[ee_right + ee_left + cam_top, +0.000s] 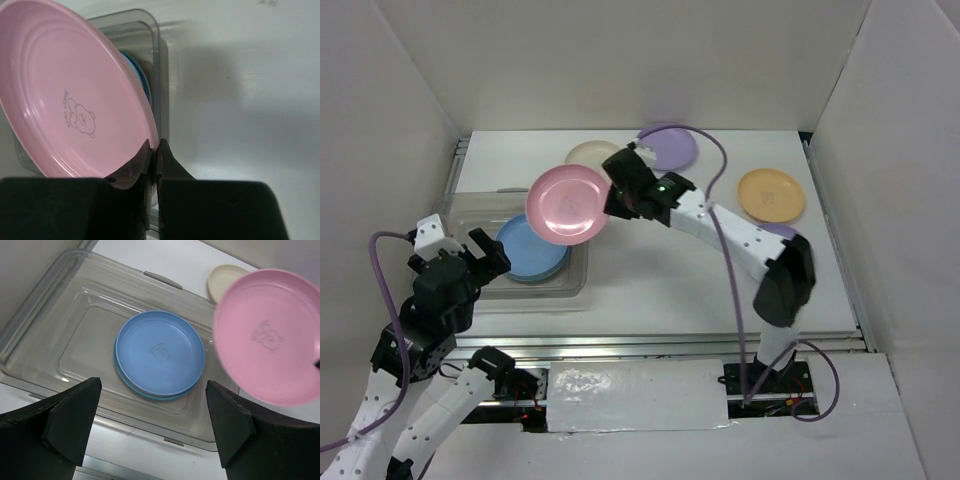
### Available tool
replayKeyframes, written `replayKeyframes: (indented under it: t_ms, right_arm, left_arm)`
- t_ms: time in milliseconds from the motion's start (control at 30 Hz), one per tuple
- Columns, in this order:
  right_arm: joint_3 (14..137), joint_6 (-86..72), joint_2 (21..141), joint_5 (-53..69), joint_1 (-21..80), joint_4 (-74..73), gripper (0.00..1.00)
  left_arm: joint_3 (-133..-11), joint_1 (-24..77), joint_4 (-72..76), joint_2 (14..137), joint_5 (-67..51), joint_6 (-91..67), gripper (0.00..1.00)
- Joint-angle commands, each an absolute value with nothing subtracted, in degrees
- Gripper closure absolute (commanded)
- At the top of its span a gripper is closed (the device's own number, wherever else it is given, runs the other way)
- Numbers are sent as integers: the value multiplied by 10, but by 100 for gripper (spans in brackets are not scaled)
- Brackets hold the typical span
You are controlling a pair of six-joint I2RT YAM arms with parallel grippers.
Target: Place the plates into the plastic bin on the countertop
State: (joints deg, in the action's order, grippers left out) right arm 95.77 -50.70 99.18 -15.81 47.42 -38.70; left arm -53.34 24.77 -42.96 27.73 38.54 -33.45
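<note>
The right gripper (154, 154) is pinched shut on the right rim of the pink plate (567, 205), which is held tilted in the air at centre-left of the top view, over the right edge of the plastic bin (470, 208). The blue plate (532, 250) lies in the bin's right half — the left half is bare. The left gripper (152, 417) hangs wide open, holding nothing, at the bin's lower rim. The pink plate carries a bear print — its lettering is too small to read.

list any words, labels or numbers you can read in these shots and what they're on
No text is legible.
pink plate: tiny lettering beside the bear print in its middle, too small and blurred to read.
blue plate: a faint mark in its middle, too faint to read any lettering.
plastic bin and countertop: no text visible.
</note>
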Motion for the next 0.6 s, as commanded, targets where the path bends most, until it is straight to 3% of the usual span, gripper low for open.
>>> replayKeyframes:
  t_ms: [0, 267, 567]
  right_arm:
    - [1076, -458, 1097, -108, 489, -407, 100]
    - [1160, -461, 1228, -25, 500, -351, 96]
    - [1177, -468, 1285, 32, 499, -297, 91]
  left_arm:
    - [-540, 246, -419, 263, 405, -344, 1]
    - [-535, 245, -403, 257, 388, -330, 1]
    - [-533, 245, -396, 258, 381, -323, 1]
